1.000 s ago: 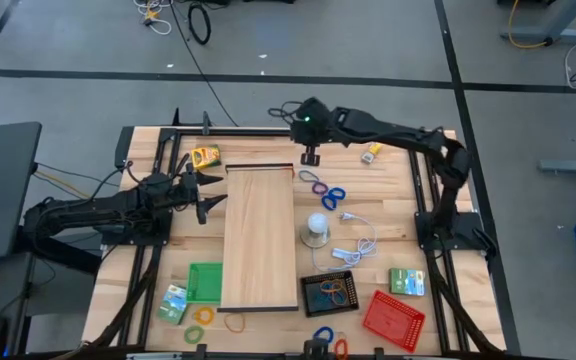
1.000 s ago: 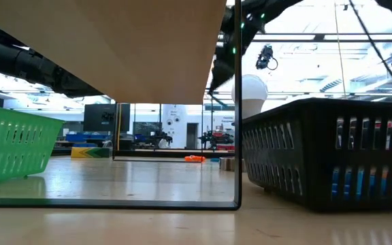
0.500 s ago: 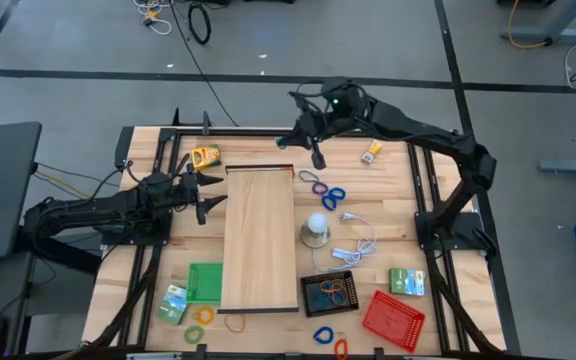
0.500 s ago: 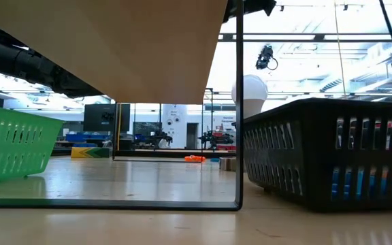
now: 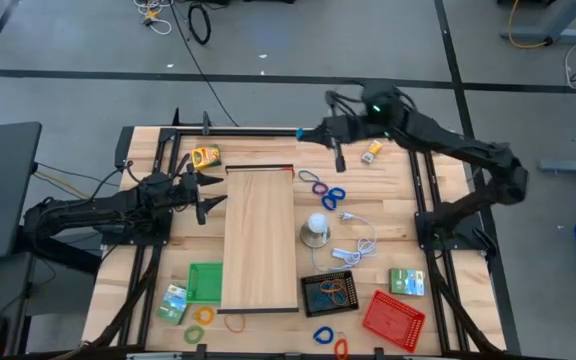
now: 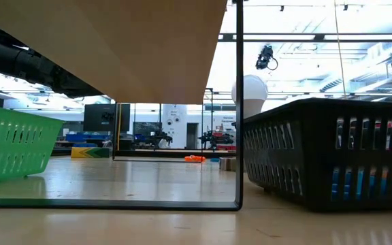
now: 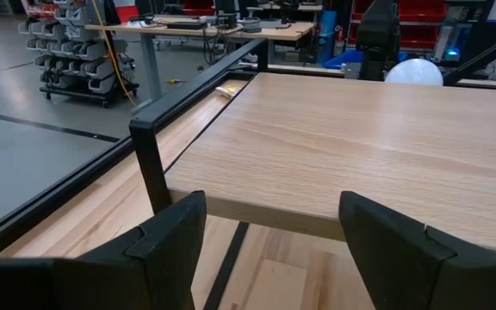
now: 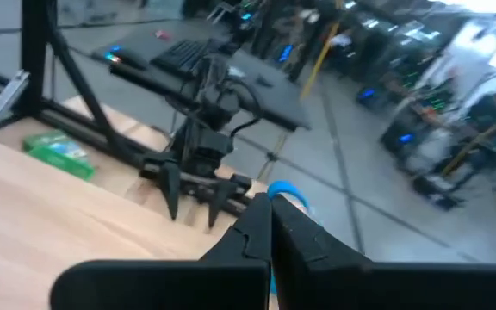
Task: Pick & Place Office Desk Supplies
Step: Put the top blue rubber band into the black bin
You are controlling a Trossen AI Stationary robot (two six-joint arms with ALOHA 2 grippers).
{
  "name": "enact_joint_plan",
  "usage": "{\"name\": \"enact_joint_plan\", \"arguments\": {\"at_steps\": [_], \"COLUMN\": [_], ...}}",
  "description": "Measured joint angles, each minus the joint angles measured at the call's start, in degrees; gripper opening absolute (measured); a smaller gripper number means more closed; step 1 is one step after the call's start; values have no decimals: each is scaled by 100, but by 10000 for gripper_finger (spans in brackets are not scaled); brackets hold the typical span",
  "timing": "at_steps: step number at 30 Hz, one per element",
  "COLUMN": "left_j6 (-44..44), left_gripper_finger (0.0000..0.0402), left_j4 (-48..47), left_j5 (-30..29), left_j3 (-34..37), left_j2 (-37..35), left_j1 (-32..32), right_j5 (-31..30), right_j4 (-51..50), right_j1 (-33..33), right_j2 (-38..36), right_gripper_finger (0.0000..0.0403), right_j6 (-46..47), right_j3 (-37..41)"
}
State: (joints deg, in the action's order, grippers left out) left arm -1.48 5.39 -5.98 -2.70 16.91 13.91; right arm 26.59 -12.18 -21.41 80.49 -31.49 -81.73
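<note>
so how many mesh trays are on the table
3: a green mesh tray left of the long pale wooden board, a black mesh tray at the board's near right corner, and a red mesh tray further right. None appear hidden.

You're looking at a robotics lab or workshop: the wooden tabletop (image 5: 398, 195) stands on grey concrete floor (image 5: 268, 45) marked with dark tape lines, cables (image 5: 200, 20) trailing at the top. In the left wrist view, upper left, benches (image 7: 188, 30) and what may be parts racks (image 7: 67, 52) stand.

obstr: raised board (image 5: 260, 238) mid-table | free: bare far-left strip w/ yellow box (image 5: 205, 156)
</note>
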Motion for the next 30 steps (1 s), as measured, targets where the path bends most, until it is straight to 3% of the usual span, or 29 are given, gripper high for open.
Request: {"name": "enact_joint_plan", "arguments": {"at_steps": [7, 14, 21, 30], "left_j6": [50, 105, 121, 165], "left_gripper_finger": [273, 273, 273, 273], "left_j4": [-4, -11, -13, -20], "left_j5": [0, 2, 2, -140], "left_j3": [0, 0, 0, 0], "left_j2": [0, 0, 0, 2], "left_j1": [-2, -2, -2, 0], "right_j5": [-1243, -2523, -3899, -4411], "right_j4": [1578, 2190, 2189, 2124], "right_j1": [623, 1594, 3115, 4888], "right_j2": [-1602, -2577, -2784, -2603], "right_gripper_finger": [0, 0, 0, 0], "right_j6": [600, 1576, 2448, 3679], "right_j3": [2388, 4114, 4819, 4850]}}
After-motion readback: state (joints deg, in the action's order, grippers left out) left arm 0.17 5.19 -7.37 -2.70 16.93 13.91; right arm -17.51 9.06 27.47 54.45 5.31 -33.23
